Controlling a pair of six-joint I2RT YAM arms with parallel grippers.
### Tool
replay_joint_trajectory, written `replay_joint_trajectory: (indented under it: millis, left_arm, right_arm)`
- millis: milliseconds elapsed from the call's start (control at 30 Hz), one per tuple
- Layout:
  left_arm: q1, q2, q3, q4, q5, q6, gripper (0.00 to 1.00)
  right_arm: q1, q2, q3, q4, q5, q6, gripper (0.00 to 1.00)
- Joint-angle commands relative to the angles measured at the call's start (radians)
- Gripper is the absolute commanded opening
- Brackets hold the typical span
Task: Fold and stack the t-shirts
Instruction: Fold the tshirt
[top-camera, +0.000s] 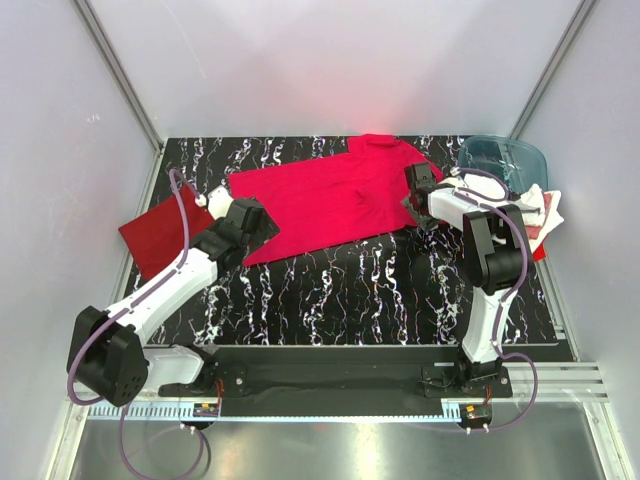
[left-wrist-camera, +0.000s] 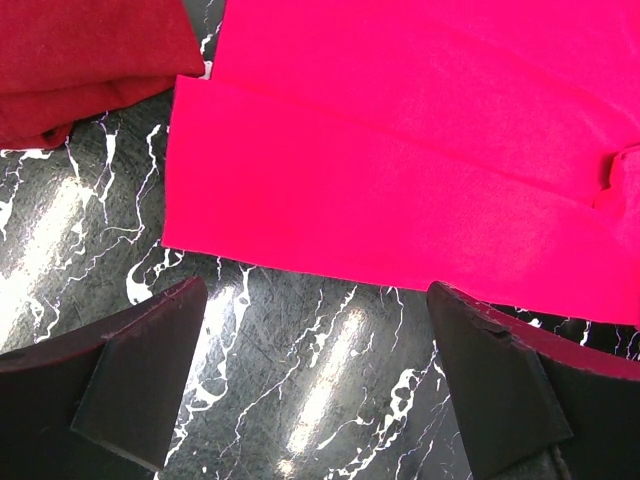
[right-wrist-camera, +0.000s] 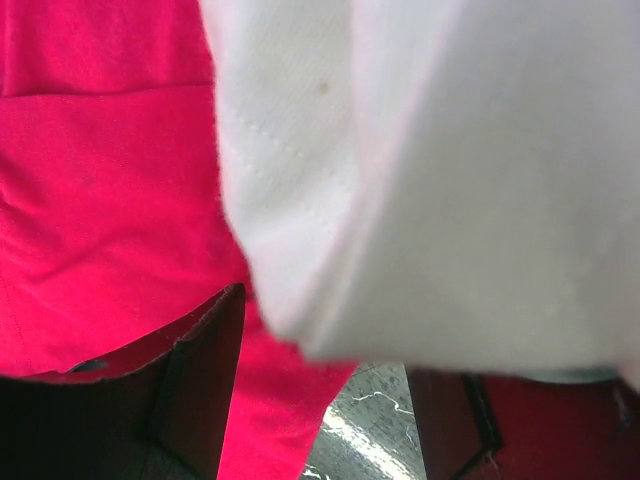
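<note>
A bright crimson t-shirt lies spread across the black marble table, its long sides folded inward. A darker red t-shirt lies folded at the far left. My left gripper stands open over bare table, just short of the crimson shirt's hem corner, with the dark red shirt beyond it. My right gripper hovers at the crimson shirt's right end. Its jaws are apart with crimson cloth between them. Blurred white cloth with a stitched seam hides the right gripper's right fingertip.
A translucent blue-teal tub stands at the back right corner. A heap of white and red cloth lies beside it at the right edge. Pale walls close in the table on three sides.
</note>
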Motion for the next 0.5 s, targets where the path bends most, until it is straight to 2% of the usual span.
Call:
replay_joint_trajectory:
  millis: [0,100,133,333,367,467]
  left_arm:
    - [0.009,0.004,0.051,0.008,-0.027,-0.016,0.99]
    - [0.009,0.006,0.051,0.006,-0.025,-0.018,0.99]
    - [0.011,0.008,0.051,0.006,-0.024,-0.018,0.99]
    - [0.015,0.018,0.063,-0.008,-0.024,-0.015,0.99]
    - [0.017,0.021,0.063,-0.008,-0.025,-0.013,0.99]
    - [0.023,0.023,0.069,-0.011,-0.022,-0.013,0.99]
  right_arm:
    - [0.008,0.028,0.018,-0.036,0.032,0.04,0.68]
    - [0.007,0.037,0.023,-0.042,0.024,0.034,0.55]
    - [0.008,0.039,0.026,-0.048,0.026,0.033,0.43]
    - [0.034,-0.027,-0.011,-0.073,0.081,0.043,0.13]
    - [0.059,-0.05,-0.024,-0.079,0.093,0.045,0.05]
    - [0.103,-0.091,-0.046,-0.131,0.133,0.056,0.0]
